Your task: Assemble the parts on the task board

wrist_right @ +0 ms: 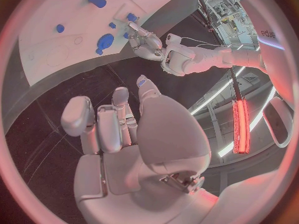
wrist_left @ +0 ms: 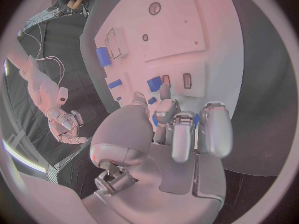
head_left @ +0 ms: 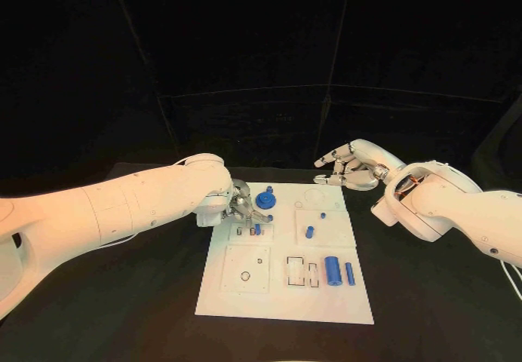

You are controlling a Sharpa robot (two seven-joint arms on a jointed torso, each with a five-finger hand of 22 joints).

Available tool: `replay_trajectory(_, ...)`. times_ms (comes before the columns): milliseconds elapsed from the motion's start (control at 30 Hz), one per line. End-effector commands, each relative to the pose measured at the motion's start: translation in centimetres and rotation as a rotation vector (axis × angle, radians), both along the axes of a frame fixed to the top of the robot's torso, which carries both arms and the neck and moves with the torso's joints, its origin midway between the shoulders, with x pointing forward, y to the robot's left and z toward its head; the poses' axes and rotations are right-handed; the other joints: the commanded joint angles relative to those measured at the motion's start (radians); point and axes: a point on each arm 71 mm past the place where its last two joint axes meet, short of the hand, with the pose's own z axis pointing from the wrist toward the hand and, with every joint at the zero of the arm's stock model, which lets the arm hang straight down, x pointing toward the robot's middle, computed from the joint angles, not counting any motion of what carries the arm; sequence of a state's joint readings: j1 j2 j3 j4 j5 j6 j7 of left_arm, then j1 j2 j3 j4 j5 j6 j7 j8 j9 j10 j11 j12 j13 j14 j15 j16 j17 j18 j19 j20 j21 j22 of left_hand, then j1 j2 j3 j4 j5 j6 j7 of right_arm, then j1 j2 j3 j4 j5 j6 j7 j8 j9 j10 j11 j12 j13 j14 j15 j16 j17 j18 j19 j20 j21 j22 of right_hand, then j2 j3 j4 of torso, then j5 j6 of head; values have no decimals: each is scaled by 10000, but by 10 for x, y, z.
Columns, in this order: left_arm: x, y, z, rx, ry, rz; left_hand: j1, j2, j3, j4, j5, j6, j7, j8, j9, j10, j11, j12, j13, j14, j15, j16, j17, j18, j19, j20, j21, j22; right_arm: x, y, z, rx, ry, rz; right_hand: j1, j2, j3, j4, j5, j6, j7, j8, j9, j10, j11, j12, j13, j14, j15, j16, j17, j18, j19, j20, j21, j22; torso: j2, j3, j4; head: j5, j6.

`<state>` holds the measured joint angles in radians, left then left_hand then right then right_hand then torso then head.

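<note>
Head view has the white board (head_left: 285, 302) lying flat on the matte black table (head_left: 435, 302), a smooth rectangular plate divided into raised square panels with cut-out slots and small round holes. Left hand (head_left: 241, 209), silver and glossy, sits at the board's far-left corner, fingers curled above the panel beside a blue round disc part (head_left: 266, 200) with a short stub; whether it actually grips a piece, I cannot tell. From the left wrist, those fingers (wrist_left: 184, 134) bunch together over the board with a small blue block (wrist_left: 154, 83) just past the fingertips. Right hand (head_left: 346, 170) hovers off the board's far-right corner, fingers loosely apart and holding nothing; the right wrist camera shows the same relaxed fingers (wrist_right: 112, 124) over bare table. A blue cylinder (head_left: 333, 271) lies on the near-right panel, with a thinner blue pin (head_left: 349, 273) just right of it. A small blue peg (head_left: 310, 231) rests on the middle-right panel. No writing is readable on the board.
</note>
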<state>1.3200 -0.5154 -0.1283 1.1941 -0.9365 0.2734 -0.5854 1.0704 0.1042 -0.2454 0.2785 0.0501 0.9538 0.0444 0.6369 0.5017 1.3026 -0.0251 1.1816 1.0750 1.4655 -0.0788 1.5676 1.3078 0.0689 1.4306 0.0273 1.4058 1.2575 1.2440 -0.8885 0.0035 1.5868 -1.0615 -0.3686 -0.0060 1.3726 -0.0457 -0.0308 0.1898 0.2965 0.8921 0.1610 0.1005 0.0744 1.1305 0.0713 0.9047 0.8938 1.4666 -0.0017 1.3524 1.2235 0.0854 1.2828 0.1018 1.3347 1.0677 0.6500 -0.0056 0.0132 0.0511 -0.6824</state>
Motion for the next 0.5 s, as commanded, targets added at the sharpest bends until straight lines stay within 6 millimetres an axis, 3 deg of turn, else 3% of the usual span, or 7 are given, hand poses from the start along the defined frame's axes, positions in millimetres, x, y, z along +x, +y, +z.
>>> replay_trajectory(33,0,-1,0,207,113,-134,78,64,-58,-34,-31,-97,-11,41,30,-49,0,-72,-46,1053,-51,32,2630,-56,-58,-16,-17,-49,0,1,1,-16,89,51,127,-6,-59,11,64,19,0,34,-3,-50,3,-34,-14,272,-44,-57,-17,178,-69,18,-61,-13,4,2,1,-20,-2)
replay_trajectory(500,1,-6,-2,308,204,-198,273,142,-67,-122,-28,-208,8,100,164,-100,19,-128,-88,1053,-32,32,2630,-52,-85,2,-33,-62,1,3,0,-33,129,73,184,31,-103,31,225,17,-5,58,-5,-61,-4,-88,-100,270,-51,-107,-53,186,-86,11,-111,-73,12,6,10,-88,-36)
